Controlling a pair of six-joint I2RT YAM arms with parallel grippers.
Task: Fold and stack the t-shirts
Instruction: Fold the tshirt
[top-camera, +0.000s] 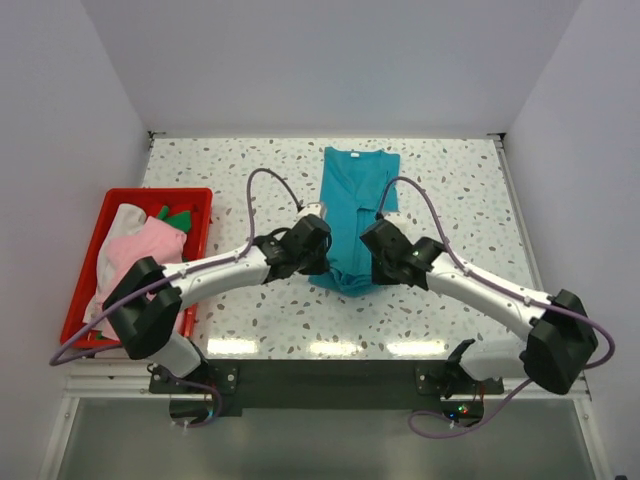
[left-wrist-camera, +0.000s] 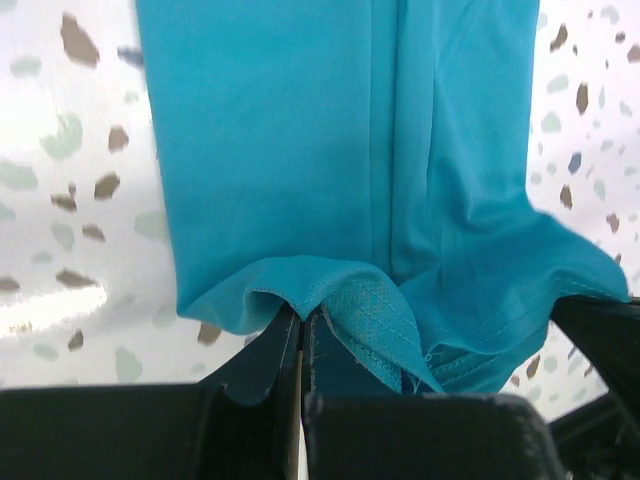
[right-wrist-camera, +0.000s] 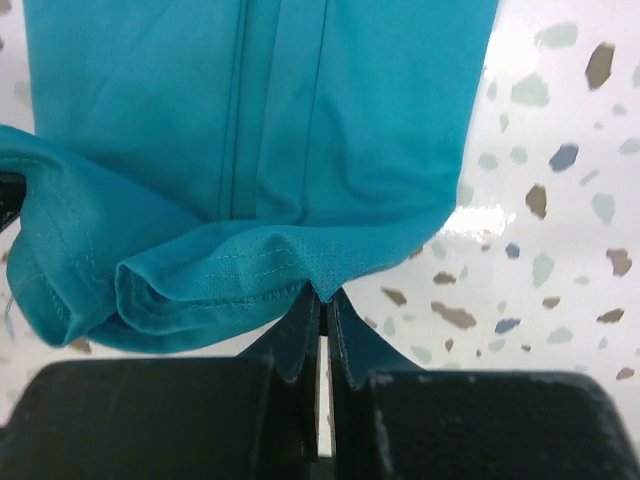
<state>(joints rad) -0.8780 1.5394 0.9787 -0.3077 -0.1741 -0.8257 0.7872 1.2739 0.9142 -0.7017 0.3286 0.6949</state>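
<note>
A teal t-shirt (top-camera: 352, 210), folded lengthwise into a narrow strip, lies on the speckled table from the far middle toward the arms. My left gripper (top-camera: 318, 262) is shut on the near hem's left corner, seen in the left wrist view (left-wrist-camera: 300, 312). My right gripper (top-camera: 372, 268) is shut on the hem's right corner, seen in the right wrist view (right-wrist-camera: 323, 297). The hem (right-wrist-camera: 200, 280) is lifted and bunched between the two grippers. A light pink shirt (top-camera: 140, 252), a white piece (top-camera: 122, 222) and a dark green piece (top-camera: 172, 215) lie in the red bin.
The red plastic bin (top-camera: 85, 275) stands at the table's left edge, next to the left arm. The speckled table (top-camera: 470, 200) ends at white walls behind and on both sides.
</note>
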